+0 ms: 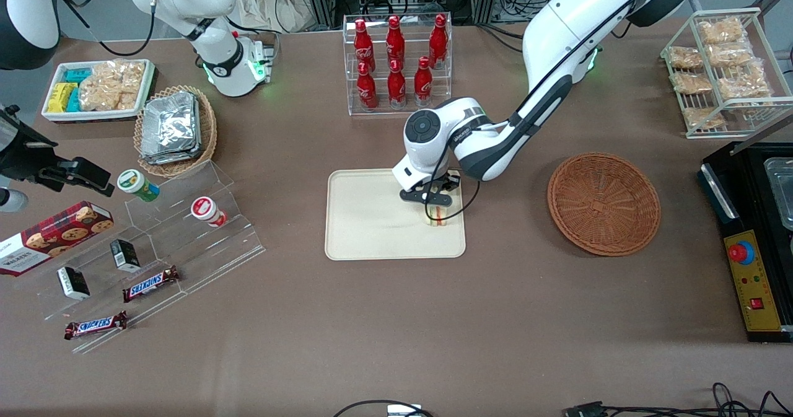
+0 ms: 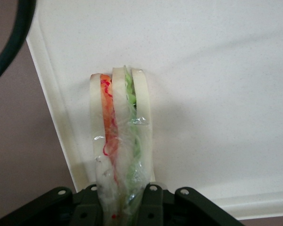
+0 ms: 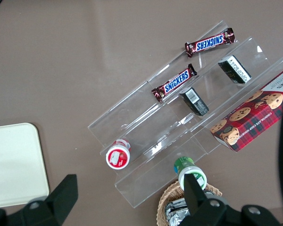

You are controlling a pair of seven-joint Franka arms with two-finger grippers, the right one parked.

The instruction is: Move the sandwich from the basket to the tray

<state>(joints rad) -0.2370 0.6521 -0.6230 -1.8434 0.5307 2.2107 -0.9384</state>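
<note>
The left arm's gripper (image 1: 437,209) is down over the tray (image 1: 372,231), at the tray edge nearer the working arm's end of the counter (image 1: 396,318). Its fingers (image 2: 148,207) are pinching the sandwich (image 2: 120,141) by its sides. The sandwich stands on edge on the tray, close beside the rim; whether it rests fully on the surface appears likely but is not certain. The basket (image 1: 604,203) sits well apart, holding nothing.

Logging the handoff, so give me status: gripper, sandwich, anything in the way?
Gripper low over the tray, shut on the sandwich. Sandwich at the tray's edge nearest the basket, which sits empty. Nothing in the way.
</note>
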